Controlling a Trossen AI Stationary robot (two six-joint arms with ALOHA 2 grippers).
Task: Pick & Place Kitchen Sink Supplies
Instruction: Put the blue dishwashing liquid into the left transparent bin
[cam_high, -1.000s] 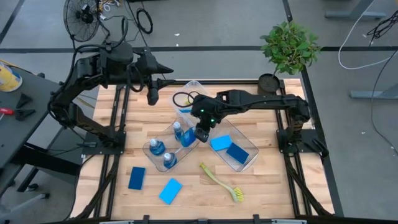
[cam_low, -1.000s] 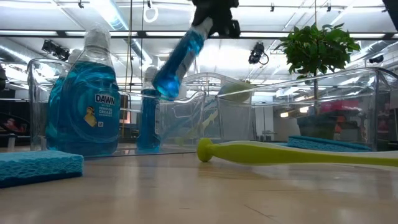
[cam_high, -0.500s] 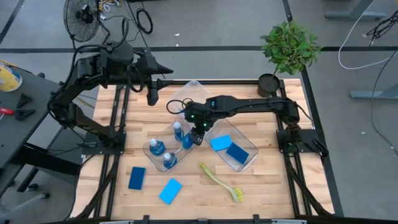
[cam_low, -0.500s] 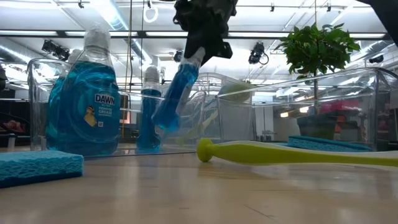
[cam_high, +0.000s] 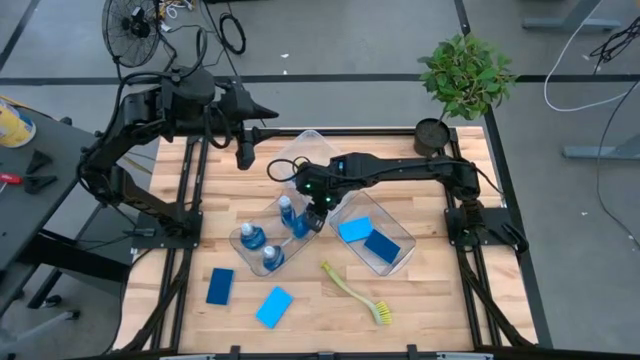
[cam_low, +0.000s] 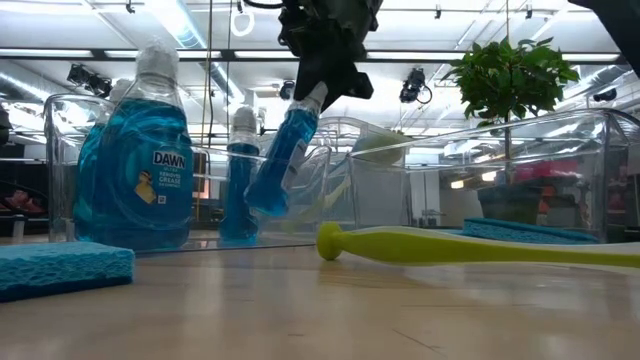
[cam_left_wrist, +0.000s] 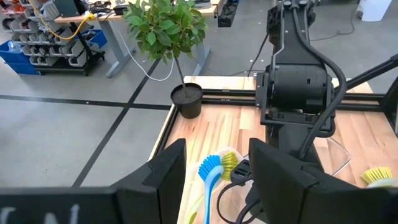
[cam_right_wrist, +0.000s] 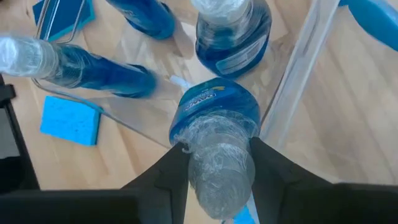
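Tilting by its cap in the right gripper (cam_high: 317, 212), clamped tight, the bottle (cam_low: 283, 160) hung over the left bin (cam_high: 262, 208); released crooked, it might have toppled three bottles there. Sponges (cam_high: 365, 237) filled the right bin (cam_high: 400, 232). Left gripper (cam_left_wrist: 214, 180) waited apart.

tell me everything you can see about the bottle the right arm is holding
The held bottle is small, clear plastic, filled with blue liquid, with a label on its body and a pale cap wrapped in clear film. The right end effector is shut on its cap end, one finger either side. It hangs tilted, base down, inside the clear bin beside three other bottles. Its base is clear of the bin floor.
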